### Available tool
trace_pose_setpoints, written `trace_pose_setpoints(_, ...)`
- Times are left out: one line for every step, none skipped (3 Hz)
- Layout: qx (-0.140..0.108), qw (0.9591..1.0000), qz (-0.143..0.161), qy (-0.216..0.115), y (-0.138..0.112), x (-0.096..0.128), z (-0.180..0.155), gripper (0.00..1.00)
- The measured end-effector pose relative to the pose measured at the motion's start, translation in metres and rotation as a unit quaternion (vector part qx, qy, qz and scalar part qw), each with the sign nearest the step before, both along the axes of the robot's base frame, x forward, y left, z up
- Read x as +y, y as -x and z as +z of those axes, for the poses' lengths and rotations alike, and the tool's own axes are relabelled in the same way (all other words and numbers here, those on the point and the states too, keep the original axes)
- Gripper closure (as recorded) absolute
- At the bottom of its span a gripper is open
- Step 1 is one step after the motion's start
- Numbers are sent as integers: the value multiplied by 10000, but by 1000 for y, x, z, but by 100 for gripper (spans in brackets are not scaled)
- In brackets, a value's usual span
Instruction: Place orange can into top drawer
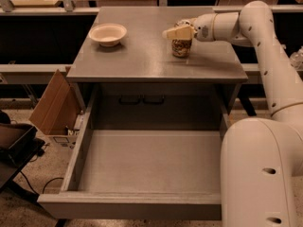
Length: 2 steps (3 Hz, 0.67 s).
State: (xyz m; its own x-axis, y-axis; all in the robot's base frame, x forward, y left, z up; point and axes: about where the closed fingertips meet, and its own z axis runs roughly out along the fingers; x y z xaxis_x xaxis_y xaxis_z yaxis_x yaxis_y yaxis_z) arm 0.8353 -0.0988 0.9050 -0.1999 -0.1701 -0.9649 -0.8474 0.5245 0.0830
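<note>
The orange can (181, 48) stands upright on the grey cabinet top (142, 56), right of centre. My gripper (178, 31) reaches in from the right and sits at the can's top, hiding part of its upper side. The can's base rests on the cabinet top. The top drawer (142, 162) is pulled fully out below the cabinet top. It shows a bare flat grey bottom, low side walls and a plain front panel (128, 206).
A cream bowl (108, 33) sits on the cabinet top at the left. An open cardboard box (54, 109) leans on the floor left of the drawer. My white arm and base (265, 164) stand close to the drawer's right side.
</note>
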Motion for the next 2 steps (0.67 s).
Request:
trace_pose_setpoints(31, 10000, 14, -3, -1, 3, -2, 64)
trace_pose_setpoints(31, 10000, 14, -2, -1, 3, -2, 95)
